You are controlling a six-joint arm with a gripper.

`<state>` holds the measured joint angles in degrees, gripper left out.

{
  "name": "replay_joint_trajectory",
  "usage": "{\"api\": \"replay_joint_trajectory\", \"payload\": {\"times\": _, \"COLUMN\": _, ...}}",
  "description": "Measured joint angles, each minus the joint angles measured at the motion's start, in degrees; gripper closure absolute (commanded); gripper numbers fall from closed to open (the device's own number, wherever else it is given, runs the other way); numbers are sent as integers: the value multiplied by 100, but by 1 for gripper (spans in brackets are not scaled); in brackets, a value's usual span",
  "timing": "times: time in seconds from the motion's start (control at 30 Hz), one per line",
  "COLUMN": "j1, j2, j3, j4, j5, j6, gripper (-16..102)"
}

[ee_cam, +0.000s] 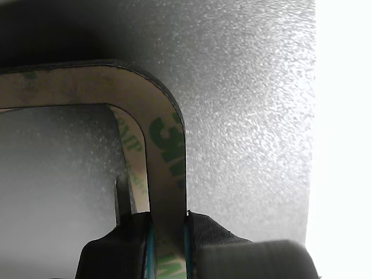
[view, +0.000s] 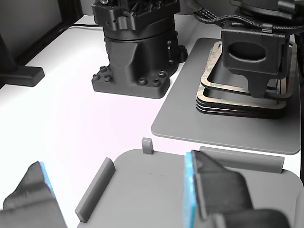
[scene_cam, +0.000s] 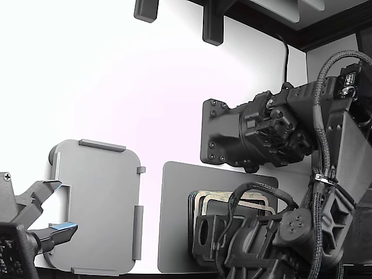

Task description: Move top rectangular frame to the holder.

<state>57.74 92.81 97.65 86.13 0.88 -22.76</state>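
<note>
The claw (ee_cam: 168, 232) is clamped on the top frame (ee_cam: 165, 145) over the stack (view: 240, 107), right side of the exterior view; the holder (scene_cam: 96, 206) sits lower left.

Setting: robotics lab or test bench | Evidence: bare white tabletop (scene_cam: 104, 87); black bolted arm base (view: 135, 52) with bundled cables; second arm (scene_cam: 23, 232) at the exterior view's left | Fixtures: dark grey mat (view: 190, 114) carrying a stack of frames (view: 237, 102); light grey holder (scene_cam: 96, 203) with raised tabs | Domestic items: none visible
</note>
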Motion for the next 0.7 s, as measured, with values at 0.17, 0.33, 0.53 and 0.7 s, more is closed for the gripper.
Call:
{"api": "replay_joint_trajectory", "payload": {"times": 0.17, "j1": -325, "j2": 0, "j3": -721, "j4": 571, "j5": -255, "j6": 492, "gripper": 96}}
{"api": "replay_joint_trajectory", "payload": {"times": 0.33, "j1": -642, "j2": 220, "j3": -1143, "j4": 800, "j5": 18, "j6": 1529, "gripper": 96}}
{"api": "replay_joint_trajectory", "payload": {"times": 0.53, "j1": -1187, "j2": 431, "j3": -1310, "j4": 809, "j5": 105, "j6": 2417, "gripper": 96}}
{"api": "replay_joint_trajectory", "payload": {"times": 0.7, "j1": -1600, "j2": 483, "j3": -1503, "j4": 809, "j5": 334, "j6": 3428, "gripper": 96}}
